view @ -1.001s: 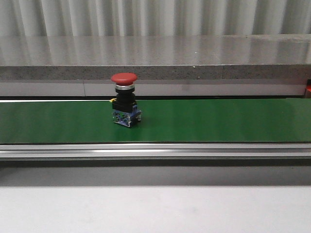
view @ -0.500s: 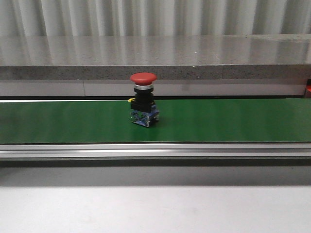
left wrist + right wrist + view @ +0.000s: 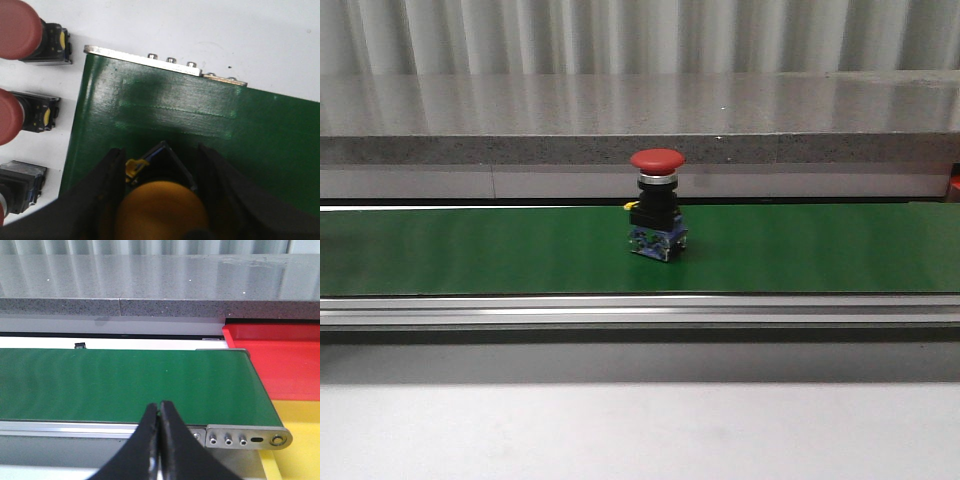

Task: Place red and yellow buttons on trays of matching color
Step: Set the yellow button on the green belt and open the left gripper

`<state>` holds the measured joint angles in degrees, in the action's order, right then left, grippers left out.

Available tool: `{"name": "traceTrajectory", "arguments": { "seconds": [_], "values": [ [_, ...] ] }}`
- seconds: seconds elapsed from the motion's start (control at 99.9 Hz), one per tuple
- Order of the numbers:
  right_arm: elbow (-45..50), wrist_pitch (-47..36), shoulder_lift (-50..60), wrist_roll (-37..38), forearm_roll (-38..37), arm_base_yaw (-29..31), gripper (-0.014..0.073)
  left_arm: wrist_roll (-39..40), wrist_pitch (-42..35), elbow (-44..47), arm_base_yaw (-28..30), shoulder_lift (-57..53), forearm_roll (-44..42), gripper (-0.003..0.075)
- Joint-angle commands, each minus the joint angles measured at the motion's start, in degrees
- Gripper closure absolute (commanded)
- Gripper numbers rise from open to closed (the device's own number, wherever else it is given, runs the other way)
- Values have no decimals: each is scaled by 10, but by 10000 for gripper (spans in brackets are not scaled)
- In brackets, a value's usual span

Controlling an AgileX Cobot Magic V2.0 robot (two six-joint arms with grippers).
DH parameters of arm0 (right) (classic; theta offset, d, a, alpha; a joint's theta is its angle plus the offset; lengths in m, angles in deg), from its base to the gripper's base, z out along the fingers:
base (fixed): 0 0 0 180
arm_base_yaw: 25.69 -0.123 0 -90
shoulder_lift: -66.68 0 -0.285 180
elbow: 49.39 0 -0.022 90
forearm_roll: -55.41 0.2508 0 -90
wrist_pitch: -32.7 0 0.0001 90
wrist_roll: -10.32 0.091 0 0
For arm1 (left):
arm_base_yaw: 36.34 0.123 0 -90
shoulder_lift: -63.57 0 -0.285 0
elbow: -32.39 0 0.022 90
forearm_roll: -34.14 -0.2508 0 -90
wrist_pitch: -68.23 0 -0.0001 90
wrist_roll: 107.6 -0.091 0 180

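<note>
A red button [image 3: 657,205] stands upright on the green belt [image 3: 470,250] near the middle of the front view; no gripper shows there. In the left wrist view my left gripper [image 3: 161,154] is shut on a yellow button [image 3: 162,210] over the belt's end, its fingers [image 3: 107,190] hugging both sides of the cap. My right gripper [image 3: 159,407] is shut and empty, just in front of the belt's other end. Beyond that end lie the red tray [image 3: 280,360] and the yellow tray [image 3: 300,445].
Two more red buttons [image 3: 17,30] [image 3: 10,117] and a third button [image 3: 17,185] lie on the white table beside the belt's end near my left gripper. A grey stone ledge [image 3: 640,120] runs behind the belt. A metal rail [image 3: 640,310] borders its front.
The red button has travelled to the right along the green belt, staying upright.
</note>
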<state>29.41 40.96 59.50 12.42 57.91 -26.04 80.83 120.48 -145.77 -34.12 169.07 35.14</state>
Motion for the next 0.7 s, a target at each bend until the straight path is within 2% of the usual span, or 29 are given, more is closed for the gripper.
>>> {"name": "traceTrajectory", "arguments": {
  "seconds": [0.0, 0.16, 0.23, 0.46, 0.691],
  "values": [
    [0, -45, 9, -1, -6, 3, 661, -7, 5, -16, -3, -19, 4, 507],
    [0, -45, 9, -1, -6, 3, 661, -20, 9, -16, -3, -19, 7, 120],
    [0, -45, 9, -1, -6, 3, 661, -26, 9, -17, -3, -22, 7, 31],
    [0, -45, 9, -1, -6, 3, 661, -40, -5, -17, -15, -66, 15, 62],
    [0, -45, 9, -1, -6, 3, 661, -49, -35, -16, -62, -155, 15, 66]
  ]
}}
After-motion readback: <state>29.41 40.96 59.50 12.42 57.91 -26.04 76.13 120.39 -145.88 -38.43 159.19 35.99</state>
